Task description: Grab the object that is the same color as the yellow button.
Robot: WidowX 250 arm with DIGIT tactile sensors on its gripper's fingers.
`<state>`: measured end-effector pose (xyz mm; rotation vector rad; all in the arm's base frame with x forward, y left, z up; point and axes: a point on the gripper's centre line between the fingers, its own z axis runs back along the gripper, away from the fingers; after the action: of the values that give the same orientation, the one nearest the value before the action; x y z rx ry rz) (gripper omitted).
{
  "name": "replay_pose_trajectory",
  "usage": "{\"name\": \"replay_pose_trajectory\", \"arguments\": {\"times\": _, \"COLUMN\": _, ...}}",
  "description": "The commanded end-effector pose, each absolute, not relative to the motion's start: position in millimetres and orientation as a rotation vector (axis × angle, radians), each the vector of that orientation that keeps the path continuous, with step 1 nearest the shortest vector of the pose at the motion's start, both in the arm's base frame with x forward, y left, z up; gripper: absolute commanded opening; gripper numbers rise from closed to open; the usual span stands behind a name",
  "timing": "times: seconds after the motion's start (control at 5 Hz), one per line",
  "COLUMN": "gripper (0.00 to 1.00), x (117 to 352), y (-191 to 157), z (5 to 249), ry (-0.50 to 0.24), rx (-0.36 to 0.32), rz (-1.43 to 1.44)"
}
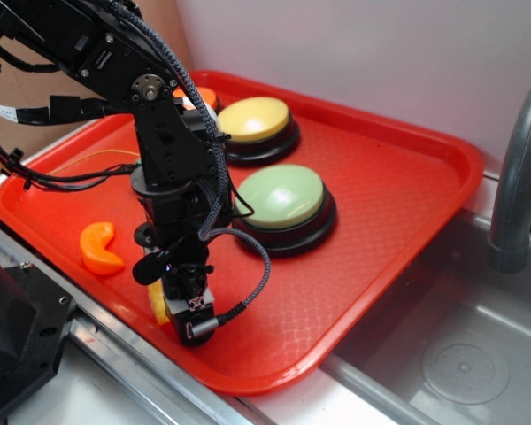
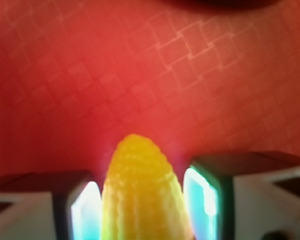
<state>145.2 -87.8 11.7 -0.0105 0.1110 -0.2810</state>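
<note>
As the wrist view shows, the small yellow plastic toy corn cob [image 2: 142, 192] sits between the two fingers of the tool [image 2: 142, 210], tip pointing away from the camera. The pads [image 2: 85, 212] stand just beside its flanks, with a thin gap visible on the right; whether they press the cob cannot be told, so the grasp is judged approached but not confirmed. Closing, if incomplete, and lifting remain.

From the exterior view, the tool [image 1: 188, 305] is down at the near edge of the red plastic tray [image 1: 380, 230], a sliver of yellow [image 1: 157, 301] showing beside it. The cob is tapered, with ribbed kernel rows, matching the pale yellow dome of the large round push button [image 1: 254, 118] at the tray's far side.
</note>
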Motion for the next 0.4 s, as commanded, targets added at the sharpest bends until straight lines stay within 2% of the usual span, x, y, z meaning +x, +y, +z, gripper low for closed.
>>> {"name": "replay_pose_trajectory", "arguments": {"times": 0.0, "gripper": 0.00, "x": 151, "y": -90, "z": 33, "ry": 0.058, "rx": -0.119, "rz": -0.279}}
{"name": "replay_pose_trajectory", "arguments": {"times": 0.2, "gripper": 0.00, "x": 161, "y": -91, "z": 64, "ry": 0.028, "rx": -0.123, "rz": -0.235}}
